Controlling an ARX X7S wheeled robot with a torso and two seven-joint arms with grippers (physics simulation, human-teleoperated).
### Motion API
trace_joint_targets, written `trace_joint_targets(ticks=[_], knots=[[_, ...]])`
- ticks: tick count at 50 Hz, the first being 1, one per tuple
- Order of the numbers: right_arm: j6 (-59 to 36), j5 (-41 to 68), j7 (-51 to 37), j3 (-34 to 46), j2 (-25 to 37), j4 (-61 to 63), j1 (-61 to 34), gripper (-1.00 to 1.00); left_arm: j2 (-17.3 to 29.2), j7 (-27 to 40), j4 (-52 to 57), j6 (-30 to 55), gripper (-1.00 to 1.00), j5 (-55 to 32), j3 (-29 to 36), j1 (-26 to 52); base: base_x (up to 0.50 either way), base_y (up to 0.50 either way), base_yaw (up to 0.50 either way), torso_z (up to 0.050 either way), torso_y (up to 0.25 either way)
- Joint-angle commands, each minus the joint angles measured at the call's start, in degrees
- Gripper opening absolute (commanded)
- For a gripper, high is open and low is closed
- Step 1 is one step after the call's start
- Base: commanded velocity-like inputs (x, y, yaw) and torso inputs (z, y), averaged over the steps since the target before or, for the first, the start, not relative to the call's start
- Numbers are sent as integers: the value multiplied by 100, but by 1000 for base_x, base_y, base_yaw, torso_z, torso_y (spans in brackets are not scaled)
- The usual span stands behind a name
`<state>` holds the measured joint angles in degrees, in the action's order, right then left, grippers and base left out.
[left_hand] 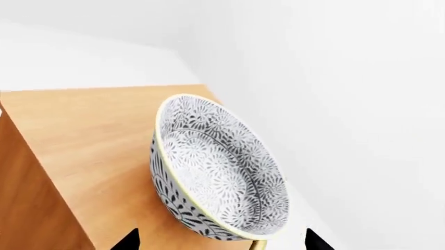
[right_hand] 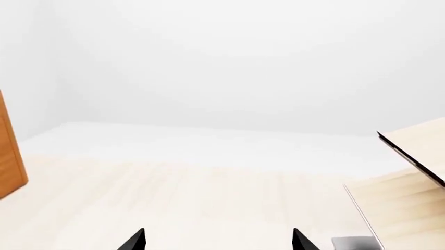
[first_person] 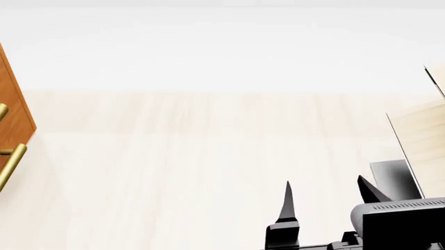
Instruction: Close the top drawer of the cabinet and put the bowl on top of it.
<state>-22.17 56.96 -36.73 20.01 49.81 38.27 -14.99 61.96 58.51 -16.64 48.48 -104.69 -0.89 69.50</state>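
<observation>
Only the left wrist view shows the bowl (left_hand: 219,174), grey floral glaze, resting on the wood-grain cabinet (left_hand: 83,146) top; left gripper (left_hand: 222,240) released. Head view shows right gripper (first_person: 326,200) spread, empty

The cabinet (first_person: 14,109) is cut off by the head view's left edge, leaving only a strip of wood and the ends of two brass handles (first_person: 12,164); which drawer each belongs to cannot be told. In the left wrist view the bowl (left_hand: 219,172) has its lower rim cropped, and only the tips of the left fingers (left_hand: 128,240) show.
</observation>
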Motion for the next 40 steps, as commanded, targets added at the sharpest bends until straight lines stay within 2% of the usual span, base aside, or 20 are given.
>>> trace_joint_targets(ticks=[1,8,13,25,34,40], knots=[[1,-19,37,39,-45,-39,-18,100,355,33,1123,146,100,-502,-615,-1013,0,0,0,0,0],[21,-83,73,86,-91,-63,-6,100,430,-178,1865,158,100,-526,-1603,-2266,0,0,0,0,0],[72,-112,68,77,-85,-68,81,100,377,-151,2230,237,100,-566,-2015,-2751,0,0,0,0,0],[119,-142,111,91,-118,-122,117,100,421,22,3093,502,100,-893,-2691,-3225,0,0,0,0,0],[240,-205,165,54,-92,-195,260,100,280,4,4010,989,100,-1086,-3291,-3772,0,0,0,0,0],[232,-160,128,29,-69,-140,259,100,37,-30,4213,1181,100,-1000,-3608,-4064,0,0,0,0,0]])
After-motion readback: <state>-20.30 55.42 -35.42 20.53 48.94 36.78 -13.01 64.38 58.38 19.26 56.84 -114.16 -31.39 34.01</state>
